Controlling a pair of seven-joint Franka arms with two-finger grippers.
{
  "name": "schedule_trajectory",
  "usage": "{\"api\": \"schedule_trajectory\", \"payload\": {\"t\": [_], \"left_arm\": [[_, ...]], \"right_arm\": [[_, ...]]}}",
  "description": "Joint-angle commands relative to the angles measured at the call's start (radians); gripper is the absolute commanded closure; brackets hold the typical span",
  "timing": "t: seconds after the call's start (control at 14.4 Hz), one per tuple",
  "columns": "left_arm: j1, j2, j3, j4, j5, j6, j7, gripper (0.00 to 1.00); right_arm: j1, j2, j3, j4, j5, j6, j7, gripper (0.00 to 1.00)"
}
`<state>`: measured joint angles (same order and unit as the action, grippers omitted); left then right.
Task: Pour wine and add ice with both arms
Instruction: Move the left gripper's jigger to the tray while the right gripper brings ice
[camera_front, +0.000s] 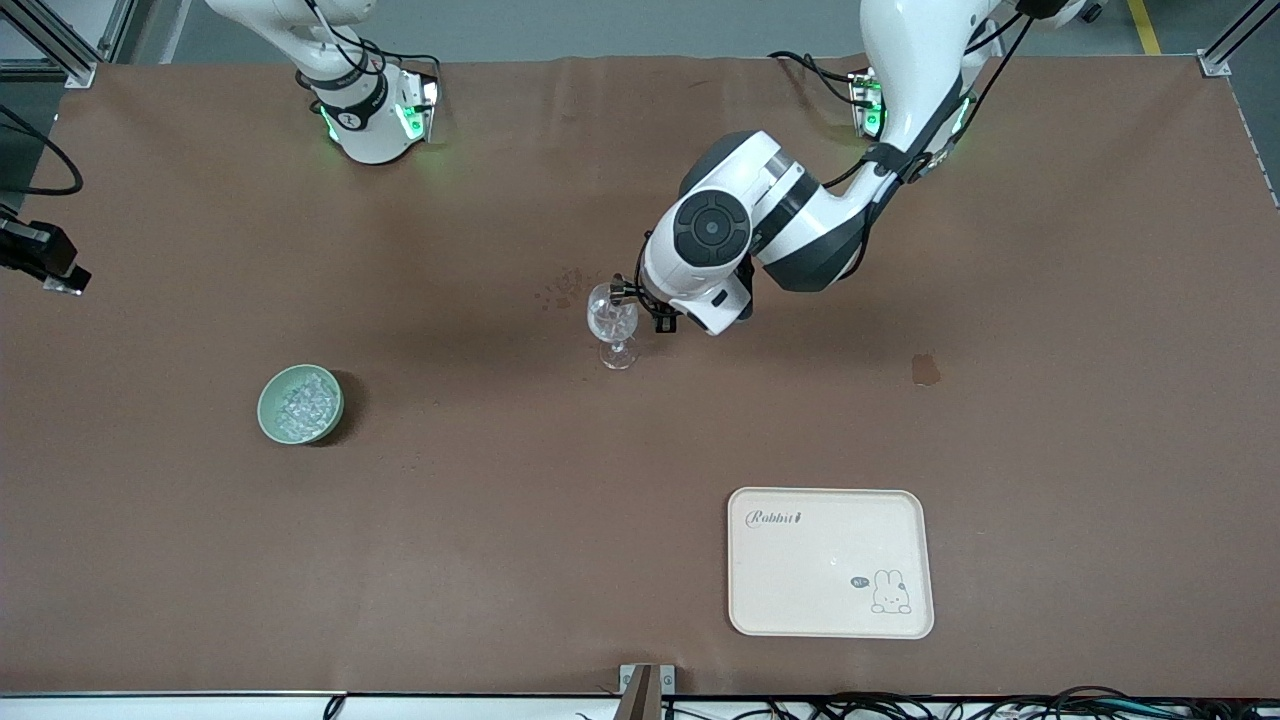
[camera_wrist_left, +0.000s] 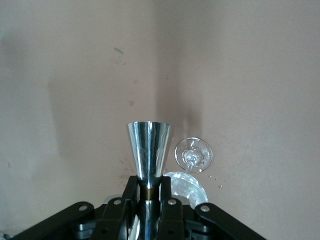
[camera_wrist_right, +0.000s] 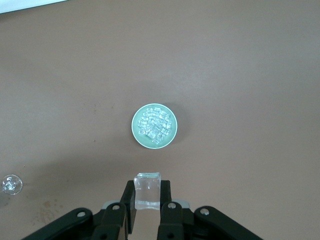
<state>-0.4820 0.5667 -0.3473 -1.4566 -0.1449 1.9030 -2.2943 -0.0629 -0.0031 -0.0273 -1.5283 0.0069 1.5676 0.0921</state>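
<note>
Table (camera_front: 500, 560) with brown cover, a few dark stains near the middle. Left white jointed arm (camera_front: 800, 215) reaching in from its base to the table's centre; right white jointed arm (camera_front: 350, 90) showing base and lower links in front view, with its hand at the left edge of that view. Cream rectangular plastic tray (camera_front: 830, 610) with rabbit print, near the front camera toward the left arm's end, nothing on it. Pale green round bowl (camera_front: 265, 410) toward the right arm's end, heaped with small clear ice lumps (camera_front: 303, 403). Clear stemmed wine glass (camera_front: 612, 325) upright at centre, no coloured liquid visible inside, contents otherwise unclear. Left gripper (camera_front: 640, 300) just beside the glass bowl, clenched on a shiny silver cone-shaped metal jigger (camera_wrist_left: 149, 147) at its narrow waist, the cup's mouth pointing away from the wrist. Right gripper (camera_wrist_right: 148, 200) high over the table beside the green bowl, pinching one clear ice cube (camera_wrist_right: 148, 187). Judged: ice pick-up done, drop into glass not yet done; pour looks at or near the glass, outcome unconfirmed.
</note>
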Motion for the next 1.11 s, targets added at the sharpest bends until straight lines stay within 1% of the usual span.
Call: {"api": "schedule_trajectory", "payload": {"t": [0.0,0.14,0.21,0.28,0.49,0.63,0.76,0.9,1.04], "left_arm": [[0.045,0.007,0.001,0.024,-0.159,-0.009,0.184,0.99],[0.089,0.009,0.002,0.024,-0.347,-0.007,0.327,0.99],[0.092,0.01,0.005,0.024,-0.384,-0.007,0.37,0.99],[0.097,0.01,0.007,0.024,-0.395,-0.007,0.398,0.99],[0.195,0.019,0.005,0.024,-0.409,-0.002,0.476,1.0],[0.284,0.036,0.005,0.039,-0.482,0.007,0.593,1.0],[0.377,0.067,0.005,0.068,-0.545,0.028,0.645,1.0],[0.45,0.116,0.005,0.113,-0.553,0.048,0.685,1.0],[0.518,0.159,0.004,0.131,-0.568,0.134,0.717,1.0]], "right_arm": [[-0.012,-0.029,0.009,-0.033,0.015,0.014,-0.009,0.99],[-0.009,-0.029,0.012,-0.033,0.015,0.012,-0.005,0.99],[-0.009,-0.029,0.013,-0.033,0.015,0.012,-0.002,0.99],[-0.005,-0.029,0.015,-0.032,0.015,0.014,0.006,0.99],[0.089,-0.025,0.017,-0.018,0.016,0.02,0.073,0.99],[0.17,-0.02,0.015,-0.018,0.016,0.026,0.141,0.99],[0.265,0.023,0.015,-0.019,0.016,0.069,0.248,0.99],[0.362,0.083,0.015,-0.019,0.024,0.142,0.371,0.99],[0.458,0.147,0.015,-0.019,0.05,0.204,0.507,0.99]]}}
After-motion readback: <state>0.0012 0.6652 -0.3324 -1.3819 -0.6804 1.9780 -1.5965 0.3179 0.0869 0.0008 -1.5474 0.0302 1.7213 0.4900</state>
